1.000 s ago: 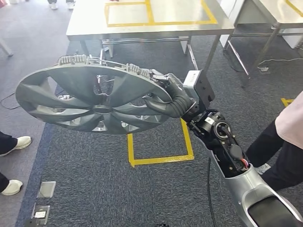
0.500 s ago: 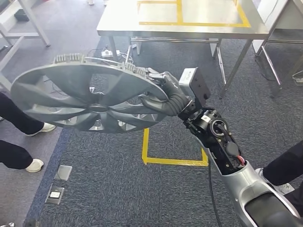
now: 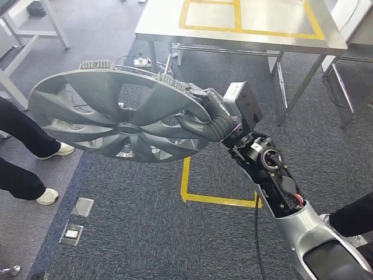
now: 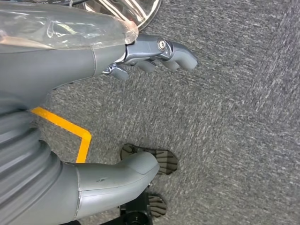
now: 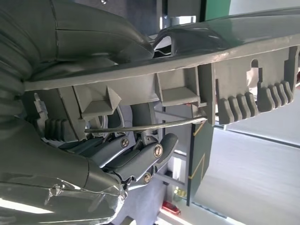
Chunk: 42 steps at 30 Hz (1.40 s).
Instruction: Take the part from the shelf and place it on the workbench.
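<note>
The part is a large grey wheel cover (image 3: 114, 116) with curved spokes and clips along its rim, held nearly flat in the air above the carpet. My right hand (image 3: 211, 119) grips its rim on the right side, thumb on top and fingers underneath. In the right wrist view the fingers (image 5: 141, 159) curl under the clipped rim (image 5: 212, 61). The steel workbench (image 3: 162, 23), marked with a yellow tape rectangle, stands ahead beyond the cover. My left hand (image 4: 71, 65) hangs over the carpet with fingers apart and nothing in it.
A person's dark legs and white shoes (image 3: 22, 140) stand at the left, and another person's leg (image 3: 352, 219) at the lower right. A yellow tape square (image 3: 211, 192) marks the carpet. Floor sockets (image 3: 77, 219) lie lower left. Cables and a power strip (image 3: 140, 60) lie under the workbench.
The whole picture has shifted, so the camera has turned: the workbench now lies further right and nearer. The wheel cover stays gripped in my right hand.
</note>
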Each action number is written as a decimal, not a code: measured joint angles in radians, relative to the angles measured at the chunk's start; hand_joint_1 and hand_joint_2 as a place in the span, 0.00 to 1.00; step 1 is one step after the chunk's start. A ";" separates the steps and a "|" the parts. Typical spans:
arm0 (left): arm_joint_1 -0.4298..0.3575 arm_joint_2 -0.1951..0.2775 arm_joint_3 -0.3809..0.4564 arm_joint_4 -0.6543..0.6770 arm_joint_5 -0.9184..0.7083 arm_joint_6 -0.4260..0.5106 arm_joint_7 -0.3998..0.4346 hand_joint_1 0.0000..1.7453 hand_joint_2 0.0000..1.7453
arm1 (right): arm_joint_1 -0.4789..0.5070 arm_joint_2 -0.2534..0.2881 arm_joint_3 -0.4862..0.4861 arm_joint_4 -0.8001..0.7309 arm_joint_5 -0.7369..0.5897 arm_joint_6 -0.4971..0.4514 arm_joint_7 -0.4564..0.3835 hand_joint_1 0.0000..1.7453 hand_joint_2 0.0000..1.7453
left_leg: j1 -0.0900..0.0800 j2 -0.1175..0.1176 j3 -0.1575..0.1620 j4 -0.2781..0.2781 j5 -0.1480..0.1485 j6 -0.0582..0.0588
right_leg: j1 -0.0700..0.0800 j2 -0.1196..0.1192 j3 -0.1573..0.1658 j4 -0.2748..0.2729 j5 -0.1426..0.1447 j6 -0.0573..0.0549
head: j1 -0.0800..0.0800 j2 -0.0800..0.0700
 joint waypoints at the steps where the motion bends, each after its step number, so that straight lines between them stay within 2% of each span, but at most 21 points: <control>1: 0.000 0.000 0.000 0.000 0.001 -0.002 0.000 0.00 1.00 | 0.000 0.000 0.000 0.000 -0.001 -0.001 0.003 1.00 1.00 | -0.001 0.000 0.000 0.000 0.000 0.001 | -0.001 0.000 0.000 -0.001 0.000 0.005 | 0.001 0.000; 6: 0.000 0.001 0.000 0.000 0.005 -0.003 0.002 0.00 1.00 | 0.000 0.000 0.000 0.000 -0.004 -0.003 0.008 1.00 1.00 | -0.004 0.000 0.000 0.001 -0.001 0.002 | -0.002 0.001 0.000 -0.002 0.000 0.014 | 0.000 0.000; 36: 0.000 0.000 0.000 0.000 0.007 -0.006 0.002 0.00 1.00 | 0.000 0.000 0.000 0.000 -0.012 -0.016 0.014 1.00 1.00 | 0.000 0.001 0.001 -0.001 0.001 0.002 | 0.003 0.001 0.000 0.000 0.000 0.014 | -0.007 0.000; 38: 0.000 0.002 0.000 0.000 0.006 -0.006 0.002 0.00 1.00 | 0.000 0.001 0.000 0.000 -0.020 -0.020 0.018 1.00 1.00 | -0.003 0.000 0.002 -0.002 -0.001 0.010 | -0.001 -0.001 0.004 -0.009 0.003 0.019 | -0.008 0.000; 40: 0.000 0.005 0.000 0.000 0.005 -0.005 0.000 0.00 1.00 | 0.001 0.001 0.000 -0.001 -0.023 -0.024 0.021 1.00 1.00 | 0.002 0.000 0.018 -0.026 0.006 0.024 | -0.003 0.005 0.006 -0.013 0.000 0.026 | -0.010 0.000; 41: 0.000 0.005 0.000 0.000 0.004 -0.005 -0.001 0.00 1.00 | 0.001 0.001 -0.001 -0.001 -0.023 -0.027 0.021 1.00 1.00 | 0.006 0.000 0.030 -0.042 0.012 0.029 | -0.002 0.013 -0.004 0.011 -0.014 0.027 | -0.009 0.000; 42: -0.002 0.006 0.000 0.000 0.004 -0.004 -0.001 0.00 1.00 | 0.002 0.001 -0.003 -0.002 -0.025 -0.029 0.022 1.00 1.00 | 0.009 0.001 0.041 -0.054 0.016 0.032 | -0.003 0.024 -0.026 0.058 -0.039 0.026 | -0.005 0.000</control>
